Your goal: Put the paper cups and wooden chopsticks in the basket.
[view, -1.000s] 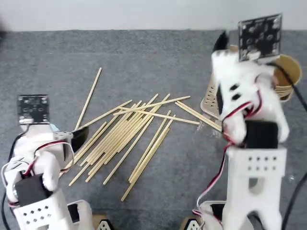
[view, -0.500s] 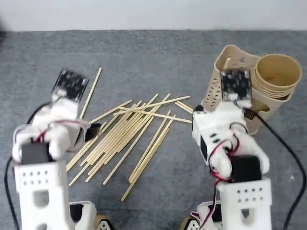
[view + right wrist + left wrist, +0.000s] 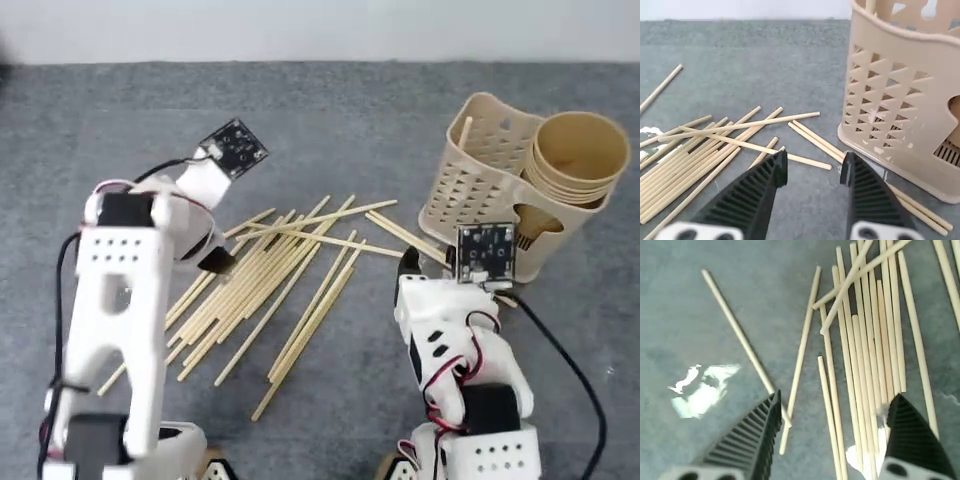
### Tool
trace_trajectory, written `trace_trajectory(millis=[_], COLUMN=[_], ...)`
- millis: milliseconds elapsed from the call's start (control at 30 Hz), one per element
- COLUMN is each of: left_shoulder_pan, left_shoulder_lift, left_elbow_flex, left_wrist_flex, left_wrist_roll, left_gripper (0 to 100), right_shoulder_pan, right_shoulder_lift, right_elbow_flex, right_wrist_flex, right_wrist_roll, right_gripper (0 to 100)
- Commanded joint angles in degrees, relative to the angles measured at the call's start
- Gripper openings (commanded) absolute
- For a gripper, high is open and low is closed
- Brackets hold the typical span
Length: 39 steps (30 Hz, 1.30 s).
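Robot lab bench, grey felt mat [image 3: 300, 110]

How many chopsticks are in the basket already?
1. One chopstick stands in the basket, in the compartment beside the stacked paper cups. More could be hidden behind its walls.

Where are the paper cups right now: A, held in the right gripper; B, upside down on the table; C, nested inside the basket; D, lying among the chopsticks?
C: the paper cups sit nested, mouths up, in one compartment of the basket.
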Motion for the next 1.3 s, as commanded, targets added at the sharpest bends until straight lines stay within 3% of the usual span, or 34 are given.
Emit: trace_trajectory(millis=[0,533,700,1000,1267], left_shoulder_pan=[0.09,0.53,0.44,-1.05,-2.9], left_shoulder_lift=[5.71,26.2,31.38,32.44,37.19], left_elbow_flex=[-4.18,-7.87,-10.42,-21.85,-24.92], left_wrist_flex=[0.26,-0.26,-0.09,9.67,9.14], left_wrist_roll=[-0.53,-0.79,-0.62,-0.44,-0.79], left_gripper=[32,32,27,27,27], right_shoulder_pan=[-1.89,-3.21,-3.3,-3.3,-3.3], right_shoulder_lift=[-2.33,-2.33,-2.77,-2.77,-2.77], right_elbow_flex=[0.09,0.7,1.58,1.58,1.58], right_wrist_flex=[-1.19,-0.84,-1.36,-1.27,-1.19], right_wrist_roll=[-0.35,-0.26,-0.26,-0.26,-0.26], right_gripper=[19.2,19.2,19.2,19.2,19.2])
